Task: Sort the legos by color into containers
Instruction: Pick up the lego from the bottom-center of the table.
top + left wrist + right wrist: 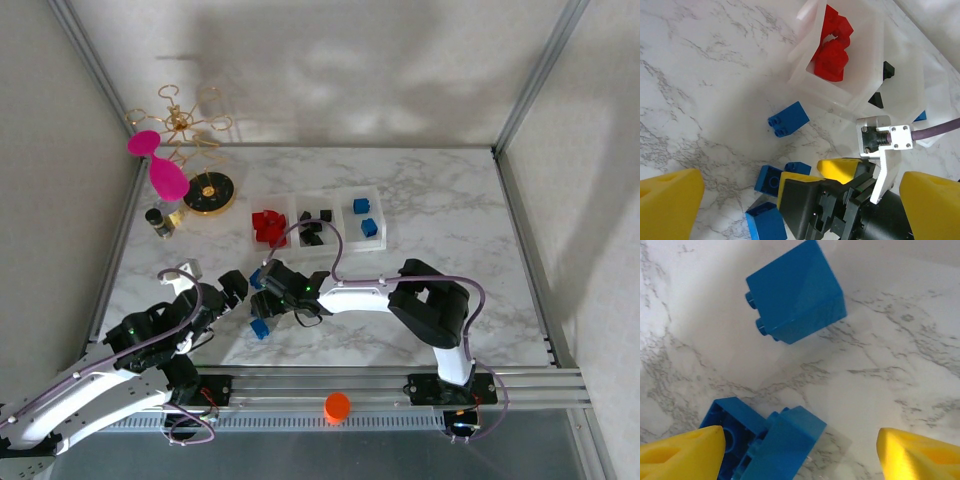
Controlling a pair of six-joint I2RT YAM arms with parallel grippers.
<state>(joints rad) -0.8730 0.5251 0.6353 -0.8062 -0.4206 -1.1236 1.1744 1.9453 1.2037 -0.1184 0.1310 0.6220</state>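
Right hand (800,455) fingers apart, clamped on nothing, over the table (900,355). Two blue bricks (770,440) sit jumbled against the finger at the left of the wrist view; a third blue brick (795,292) lies apart, ahead of the hand. Left hand (800,200) spread wide, empty, close by. Bins (340,195) beyond both: red bricks (266,224) in the left bin, black bricks (312,228) in the middle, sorted blue bricks (361,205) in the right.

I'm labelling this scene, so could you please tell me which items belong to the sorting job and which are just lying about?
Job: loose blue legos, red legos, black legos, sorted blue legos, containers.
Lying about: orange cap, gold stand, pink object.
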